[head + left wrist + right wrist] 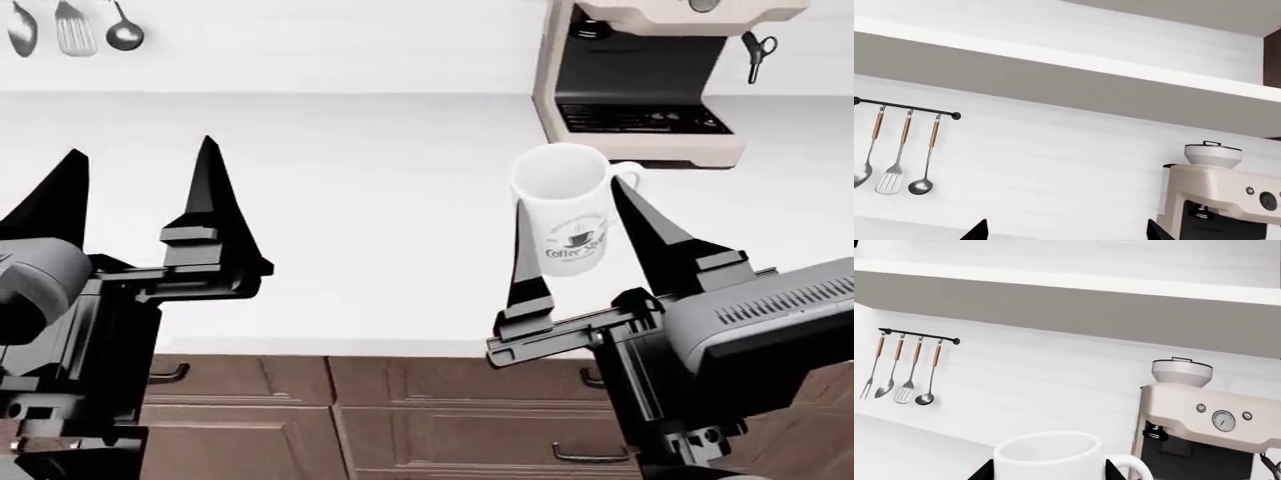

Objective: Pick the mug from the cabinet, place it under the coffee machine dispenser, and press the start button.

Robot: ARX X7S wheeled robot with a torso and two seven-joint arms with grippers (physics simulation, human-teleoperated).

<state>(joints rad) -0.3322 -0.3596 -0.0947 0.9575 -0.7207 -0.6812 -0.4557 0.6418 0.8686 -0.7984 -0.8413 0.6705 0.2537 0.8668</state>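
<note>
The right pincer is gripping the upright white cylindrical mug, with the cream-beige coffee machine's black dispenser lying ahead, near the counter's back edge.

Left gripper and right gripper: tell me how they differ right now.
The right gripper is shut on the mug, one finger on each side of it, while the left gripper holds nothing and its fingers stand wide apart. The right gripper sits nearer the coffee machine; the left gripper is off toward the hanging utensils. Both are black, with long pointed fingers aimed toward the back wall above the white counter.
</note>
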